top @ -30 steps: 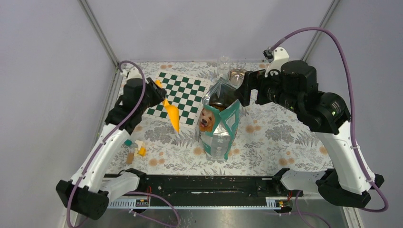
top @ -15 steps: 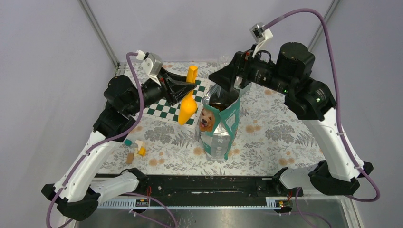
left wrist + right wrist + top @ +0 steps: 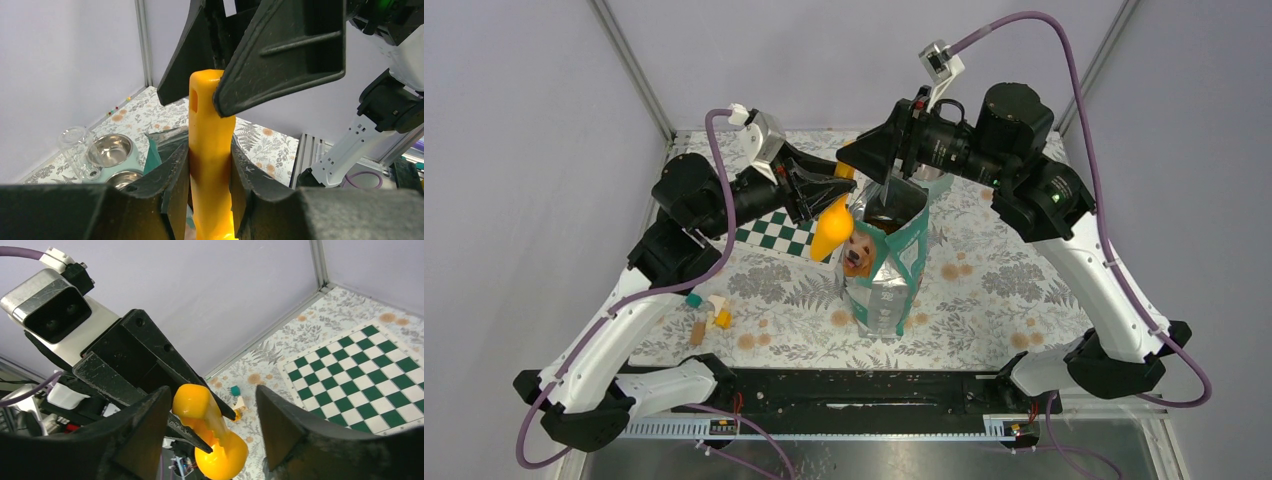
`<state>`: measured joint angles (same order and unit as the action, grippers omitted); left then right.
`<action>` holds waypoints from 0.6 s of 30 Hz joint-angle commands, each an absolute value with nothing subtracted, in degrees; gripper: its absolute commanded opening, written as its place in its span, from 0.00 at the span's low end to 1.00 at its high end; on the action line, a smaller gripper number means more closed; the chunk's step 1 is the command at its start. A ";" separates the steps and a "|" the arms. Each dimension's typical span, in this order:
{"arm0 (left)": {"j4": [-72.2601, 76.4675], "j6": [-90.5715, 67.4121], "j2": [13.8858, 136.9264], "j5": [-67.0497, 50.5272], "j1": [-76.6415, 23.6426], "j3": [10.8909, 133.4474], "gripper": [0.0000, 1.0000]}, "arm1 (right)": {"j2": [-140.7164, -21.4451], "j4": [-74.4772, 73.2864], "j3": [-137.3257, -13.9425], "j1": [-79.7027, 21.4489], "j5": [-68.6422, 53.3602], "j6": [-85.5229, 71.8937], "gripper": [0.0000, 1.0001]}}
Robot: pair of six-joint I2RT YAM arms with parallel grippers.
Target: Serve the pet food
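My left gripper (image 3: 839, 186) is shut on the handle of the orange scoop (image 3: 832, 228), held upright with its bowl down beside the open top of the teal-green bag (image 3: 886, 270). In the left wrist view the fingers (image 3: 175, 172) clamp the scoop handle (image 3: 210, 125) on both sides. My right gripper (image 3: 856, 160) is open and straddles the handle's upper end (image 3: 192, 401), with a gap on one side. The bag's mouth looks dark but I can make out the pet food.
A green checkerboard (image 3: 774, 226) lies behind the left gripper. Small blocks (image 3: 709, 315) sit near the left arm. A teal double bowl (image 3: 133, 159) and a glass jar (image 3: 75, 145) stand behind the bag (image 3: 152, 157).
Both arms rose and met above the bag. The left one swung the scoop from over the checkerboard to upright. The right gripper moved left around the handle end, its jaws narrowing.
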<state>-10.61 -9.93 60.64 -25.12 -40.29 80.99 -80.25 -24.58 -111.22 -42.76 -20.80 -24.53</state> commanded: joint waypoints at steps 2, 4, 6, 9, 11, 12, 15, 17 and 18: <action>-6.94 -9.15 60.23 -23.45 -40.78 84.28 0.00 | -81.23 -24.08 -113.28 -44.09 -22.39 -23.38 0.58; -6.93 -9.59 60.08 -23.08 -40.80 84.44 0.00 | -82.06 -25.21 -114.48 -44.26 -23.05 -23.05 0.41; -6.92 -10.36 59.85 -22.40 -40.84 84.45 0.17 | -82.78 -25.95 -116.23 -44.24 -23.62 -22.90 0.18; -7.70 -11.98 59.43 -20.54 -40.83 84.76 0.53 | -83.08 -26.00 -117.81 -44.25 -22.55 -22.03 0.00; -10.89 -12.89 59.08 -18.43 -40.81 85.58 0.69 | -83.01 -26.34 -119.29 -44.27 -20.78 -20.06 0.00; -13.13 -13.42 58.99 -16.74 -40.83 86.38 0.74 | -82.97 -26.76 -120.26 -44.29 -19.96 -18.84 0.00; -22.27 -14.99 59.27 -12.07 -40.72 89.59 0.80 | -83.48 -29.33 -124.01 -44.25 -17.73 -14.63 0.00; -27.86 -16.30 59.65 -11.75 -40.58 91.31 0.80 | -83.57 -29.74 -125.60 -44.29 -18.13 -12.42 0.00; -29.92 -17.09 59.73 -12.81 -40.42 91.59 0.80 | -83.70 -30.05 -126.37 -44.30 -18.68 -11.66 0.00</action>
<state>-20.12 -13.87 60.55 -16.14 -40.62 87.35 -84.18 -30.37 -121.23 -43.92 -19.55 -17.47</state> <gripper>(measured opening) 0.800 0.334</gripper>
